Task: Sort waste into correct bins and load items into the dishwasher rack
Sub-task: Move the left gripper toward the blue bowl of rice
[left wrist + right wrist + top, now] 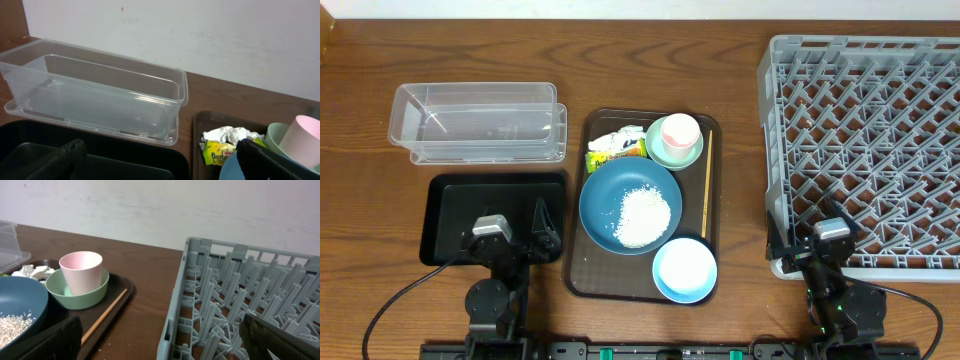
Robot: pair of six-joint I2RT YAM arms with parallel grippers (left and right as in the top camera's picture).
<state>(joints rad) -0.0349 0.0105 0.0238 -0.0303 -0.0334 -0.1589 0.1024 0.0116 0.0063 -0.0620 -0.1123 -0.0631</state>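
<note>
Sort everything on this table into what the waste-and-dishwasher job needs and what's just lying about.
For the job: rice grains, crumpled wrapper, black tray, clear tub, blue plate, light blue bowl, mint green bowl, pink cup, grey rack, brown serving tray, wooden chopsticks lying on it.

Lying about: nothing.

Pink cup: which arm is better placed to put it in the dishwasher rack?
Likely right. The pink cup sits at the brown tray's right side, nearer the right gripper at the dishwasher rack's edge. The left gripper hovers over the black tray.
</note>
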